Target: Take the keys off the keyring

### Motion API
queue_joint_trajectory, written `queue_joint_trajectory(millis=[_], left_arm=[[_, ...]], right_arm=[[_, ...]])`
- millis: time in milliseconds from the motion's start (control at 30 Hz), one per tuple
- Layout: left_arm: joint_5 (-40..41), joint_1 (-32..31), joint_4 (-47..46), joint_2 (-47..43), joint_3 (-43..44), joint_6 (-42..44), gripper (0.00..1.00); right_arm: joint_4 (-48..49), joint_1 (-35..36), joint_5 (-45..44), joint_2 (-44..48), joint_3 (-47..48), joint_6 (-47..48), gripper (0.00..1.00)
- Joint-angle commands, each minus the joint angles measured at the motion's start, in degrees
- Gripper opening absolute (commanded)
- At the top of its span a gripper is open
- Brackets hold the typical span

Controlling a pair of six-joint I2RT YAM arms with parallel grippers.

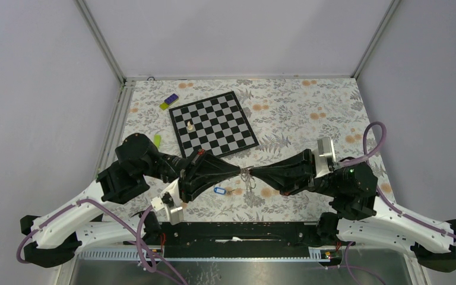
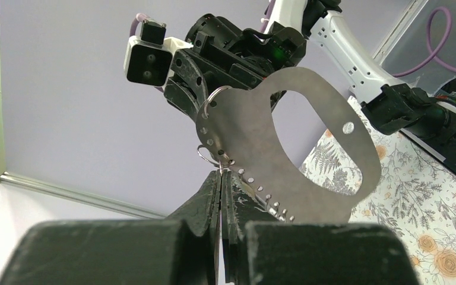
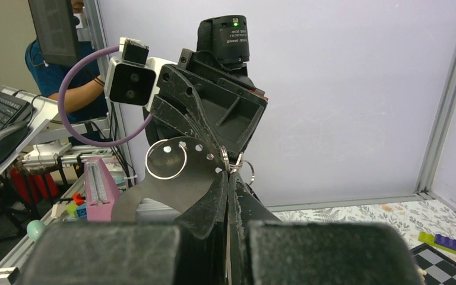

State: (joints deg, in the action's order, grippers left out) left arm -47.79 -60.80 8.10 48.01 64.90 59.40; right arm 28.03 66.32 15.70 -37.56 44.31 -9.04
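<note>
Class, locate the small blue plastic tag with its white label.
In the top view, the small blue plastic tag shows over the floral tablecloth, on the near side of the left end effector, left of where it meets the right end effector.

The table cloth (image 1: 309,113) is white with grey leaves and orange flowers. The chessboard (image 1: 214,123) has black and light grey squares, and the chess piece (image 1: 189,126) on it is white. The keyring (image 1: 218,190) carries a blue tag with a white label. The left gripper (image 1: 239,172) and the right gripper (image 1: 255,174) are black. The cables (image 1: 373,133) are purple.
</note>
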Motion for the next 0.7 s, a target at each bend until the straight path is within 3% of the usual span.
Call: queue_joint_trajectory(millis=[0, 667], left_arm=[[-1.6, 0.0, 0.6, -0.6, 1.9, 2.3, 0.0], [-1.2, 0.0, 1.8, -1.1, 2.4, 3.6, 0.0]], right_arm=[[-2.1, -0.1, 3.4, 0.5, 4.3, 3.7, 0.0], [-26.2, -0.1, 6.5, -2.3, 16.5, 24.2, 0.0]])
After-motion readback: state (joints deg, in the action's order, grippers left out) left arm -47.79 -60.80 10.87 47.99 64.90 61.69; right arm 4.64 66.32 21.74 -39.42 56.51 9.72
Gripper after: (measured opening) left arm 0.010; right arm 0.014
